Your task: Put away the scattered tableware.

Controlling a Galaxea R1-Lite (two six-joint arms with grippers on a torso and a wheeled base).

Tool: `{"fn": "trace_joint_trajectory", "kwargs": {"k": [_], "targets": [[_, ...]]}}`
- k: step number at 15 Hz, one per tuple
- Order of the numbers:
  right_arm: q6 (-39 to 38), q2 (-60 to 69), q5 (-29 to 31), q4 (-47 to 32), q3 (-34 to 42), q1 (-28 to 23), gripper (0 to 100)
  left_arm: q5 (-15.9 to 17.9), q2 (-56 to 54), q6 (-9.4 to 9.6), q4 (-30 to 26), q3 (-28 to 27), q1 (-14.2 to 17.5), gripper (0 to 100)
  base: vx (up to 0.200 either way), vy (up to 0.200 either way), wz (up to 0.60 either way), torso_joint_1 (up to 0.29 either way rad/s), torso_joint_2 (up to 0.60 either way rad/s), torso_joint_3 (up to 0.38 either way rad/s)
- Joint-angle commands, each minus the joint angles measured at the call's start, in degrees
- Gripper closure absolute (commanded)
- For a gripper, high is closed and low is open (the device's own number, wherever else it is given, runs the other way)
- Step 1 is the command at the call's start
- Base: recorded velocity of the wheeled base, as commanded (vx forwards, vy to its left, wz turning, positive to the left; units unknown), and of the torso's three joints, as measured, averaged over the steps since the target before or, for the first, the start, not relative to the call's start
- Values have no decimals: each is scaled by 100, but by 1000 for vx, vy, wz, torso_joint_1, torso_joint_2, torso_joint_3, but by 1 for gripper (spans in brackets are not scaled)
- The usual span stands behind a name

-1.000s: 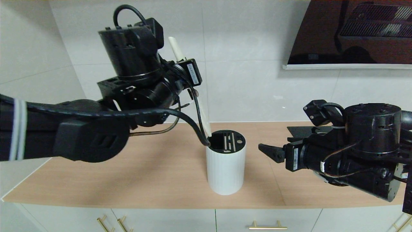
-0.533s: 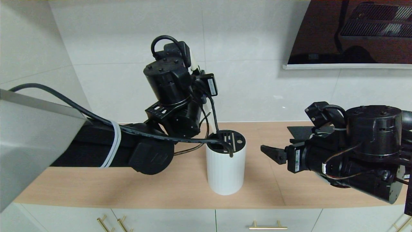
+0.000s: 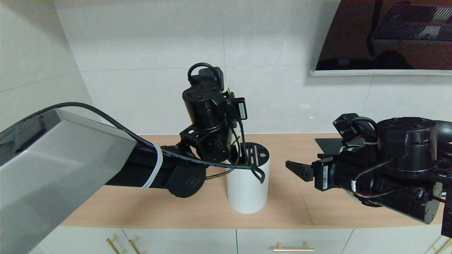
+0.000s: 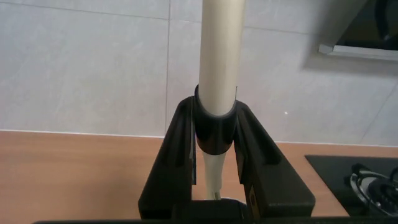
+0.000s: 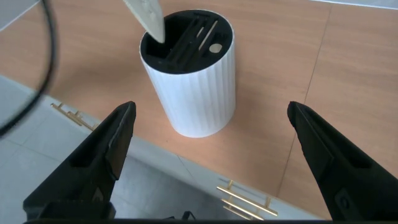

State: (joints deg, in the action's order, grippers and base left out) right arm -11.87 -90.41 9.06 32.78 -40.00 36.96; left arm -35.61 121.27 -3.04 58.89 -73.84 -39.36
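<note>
Our left gripper [image 4: 216,127] has its fingers [image 4: 180,149] clenched on the cream round-handled utensil [image 4: 219,56]. The handle rises above the fingers, and below them its flat tip dips into a slot of the white ribbed cylindrical holder [image 5: 196,93] on the light wooden countertop [image 3: 183,204]. Our right gripper [image 5: 209,109] hangs released, fingers spread wide, with the holder just ahead of them.

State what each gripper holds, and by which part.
Left gripper holds the cream utensil by its handle; the right gripper, fingers open, holds nothing.
</note>
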Motion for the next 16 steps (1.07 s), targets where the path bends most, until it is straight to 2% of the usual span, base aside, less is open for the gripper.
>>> {"fn": "trace_joint_trajectory", "kwargs": {"k": [1, 16], "targets": [[1, -12, 0, 0, 9, 4, 0, 10, 134, -4, 8, -17, -1, 100, 0, 0, 0, 0, 0, 0], [106, -47, 0, 0, 89, 13, 0, -218, 626, -22, -9, 256, -405, 100, 0, 0, 0, 0, 0, 0]]}}
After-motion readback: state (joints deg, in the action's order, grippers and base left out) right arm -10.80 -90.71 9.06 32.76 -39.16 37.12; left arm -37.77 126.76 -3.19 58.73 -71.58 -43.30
